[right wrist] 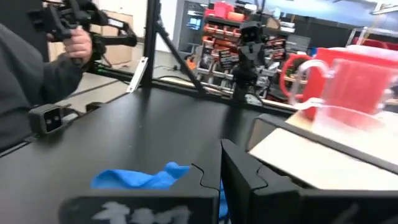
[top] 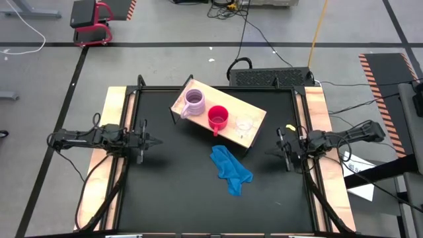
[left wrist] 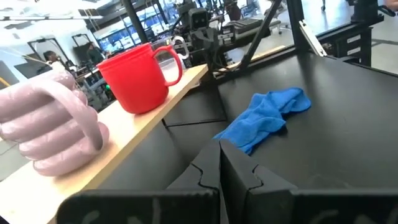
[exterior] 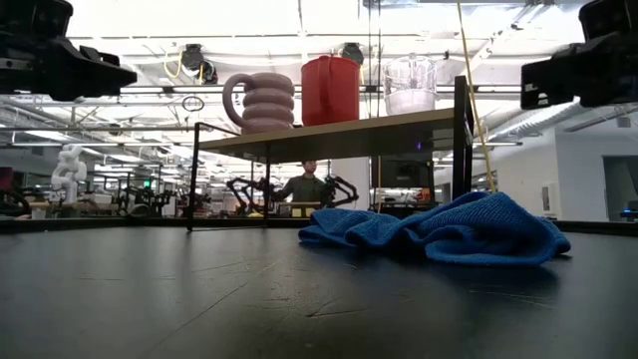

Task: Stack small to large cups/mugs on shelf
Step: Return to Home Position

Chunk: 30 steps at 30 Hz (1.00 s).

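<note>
three mugs (top: 218,118) on shelf (top: 232,99) (cloth (top: 231,170) nearby)

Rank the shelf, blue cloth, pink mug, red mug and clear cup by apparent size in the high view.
1. shelf
2. blue cloth
3. pink mug and red mug, too alike to rank
4. clear cup, slightly smaller

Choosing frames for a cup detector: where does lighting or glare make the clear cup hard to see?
Low view: bright ceiling lights behind the shelf wash out the clear cup. High view: even light, yet the cup barely shows against the pale shelf. Right wrist view: the red mug shows through it.
</note>
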Tool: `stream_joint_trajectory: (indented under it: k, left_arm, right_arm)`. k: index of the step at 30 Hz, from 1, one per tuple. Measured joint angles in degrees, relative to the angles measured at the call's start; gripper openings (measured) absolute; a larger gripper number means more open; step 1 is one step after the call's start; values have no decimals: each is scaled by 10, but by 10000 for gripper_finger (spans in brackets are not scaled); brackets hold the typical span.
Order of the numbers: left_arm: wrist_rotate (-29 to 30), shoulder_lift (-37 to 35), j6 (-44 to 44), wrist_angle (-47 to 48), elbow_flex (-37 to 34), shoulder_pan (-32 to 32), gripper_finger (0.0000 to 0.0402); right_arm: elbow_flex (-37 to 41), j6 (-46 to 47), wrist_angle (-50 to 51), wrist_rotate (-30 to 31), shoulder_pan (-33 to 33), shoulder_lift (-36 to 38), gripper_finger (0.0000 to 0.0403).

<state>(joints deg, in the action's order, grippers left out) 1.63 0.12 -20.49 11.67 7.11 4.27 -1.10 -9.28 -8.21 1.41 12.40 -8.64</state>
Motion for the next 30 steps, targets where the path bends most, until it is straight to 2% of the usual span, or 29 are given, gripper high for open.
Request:
stream_joint_trajectory:
  k: [8, 16, 30]
  left_arm:
    - [2, 0, 0, -12, 0, -2, 3]
    - [4, 0, -1, -10, 0, -21, 3]
    - [2, 0, 8, 5, 0, -31, 3]
  right_arm:
    - [0, 1, -21, -1, -45, 0, 0]
    - [0, 0, -21, -33, -79, 0, 0]
    - [0, 10, 0, -47, -94, 0, 0]
